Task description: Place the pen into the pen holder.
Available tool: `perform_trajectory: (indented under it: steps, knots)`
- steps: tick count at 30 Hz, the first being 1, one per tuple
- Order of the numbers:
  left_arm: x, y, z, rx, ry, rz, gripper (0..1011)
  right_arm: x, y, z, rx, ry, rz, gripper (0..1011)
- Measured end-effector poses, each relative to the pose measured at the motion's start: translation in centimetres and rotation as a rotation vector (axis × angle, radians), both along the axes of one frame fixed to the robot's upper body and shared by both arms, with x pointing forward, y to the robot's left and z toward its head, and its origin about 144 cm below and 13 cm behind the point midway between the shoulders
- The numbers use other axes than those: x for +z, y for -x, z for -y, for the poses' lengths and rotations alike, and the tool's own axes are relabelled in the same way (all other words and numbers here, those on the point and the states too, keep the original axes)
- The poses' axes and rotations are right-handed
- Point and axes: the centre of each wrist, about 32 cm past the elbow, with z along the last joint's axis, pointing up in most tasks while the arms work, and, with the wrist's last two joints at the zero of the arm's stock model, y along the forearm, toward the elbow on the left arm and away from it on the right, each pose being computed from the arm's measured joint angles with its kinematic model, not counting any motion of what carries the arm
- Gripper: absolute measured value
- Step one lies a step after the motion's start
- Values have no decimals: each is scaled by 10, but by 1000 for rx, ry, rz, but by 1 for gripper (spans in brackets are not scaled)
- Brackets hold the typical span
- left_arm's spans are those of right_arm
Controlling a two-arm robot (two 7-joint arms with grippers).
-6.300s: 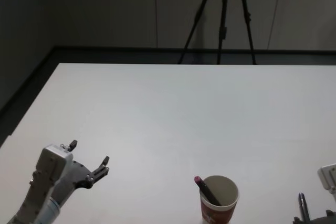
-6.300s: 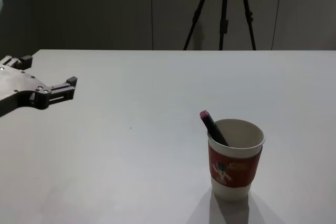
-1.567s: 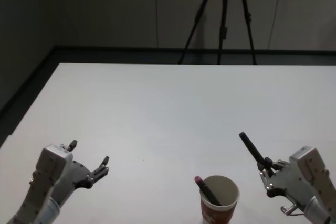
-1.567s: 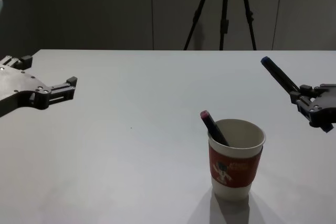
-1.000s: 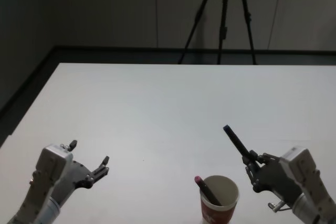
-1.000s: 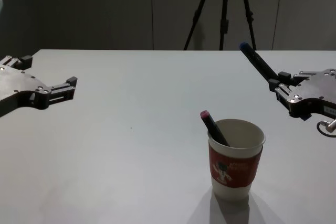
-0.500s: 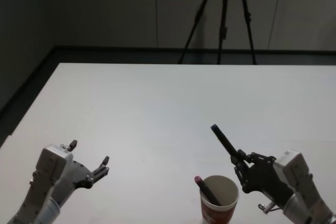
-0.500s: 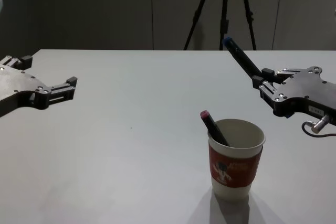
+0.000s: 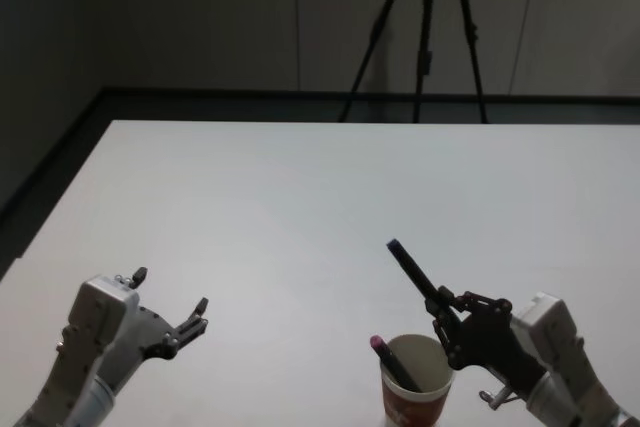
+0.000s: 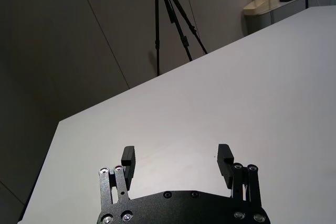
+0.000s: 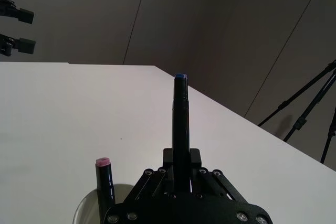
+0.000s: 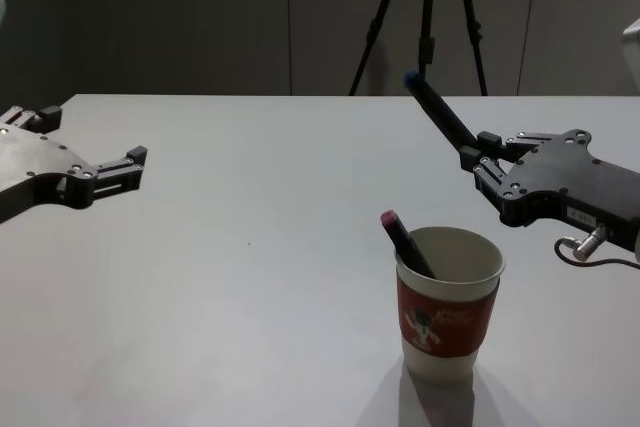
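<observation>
Above the near right part of the white bench (image 9: 300,197), one dark pen (image 9: 412,269) with a blue tip, tilted up and to the left, clamped at its lower end in the right gripper (image 9: 447,322), held in the air just above and to the right of the pen holder (image 12: 449,303). Pen holder: white paper cup with red sleeve, upright on the bench, containing a second pen (image 12: 405,243) with a pink end leaning on its left rim. Left gripper (image 12: 95,169): fingers spread wide and empty, above the bench's left side, well apart from the cup.
</observation>
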Motion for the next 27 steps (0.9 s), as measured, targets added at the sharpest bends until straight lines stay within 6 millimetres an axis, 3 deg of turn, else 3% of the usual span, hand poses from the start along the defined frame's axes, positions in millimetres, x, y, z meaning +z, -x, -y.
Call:
perform_trajectory:
  steps: [27]
  knots:
    - [0, 0, 0, 0, 0, 0, 1001, -14, -13, -20, 64, -5, 8, 174]
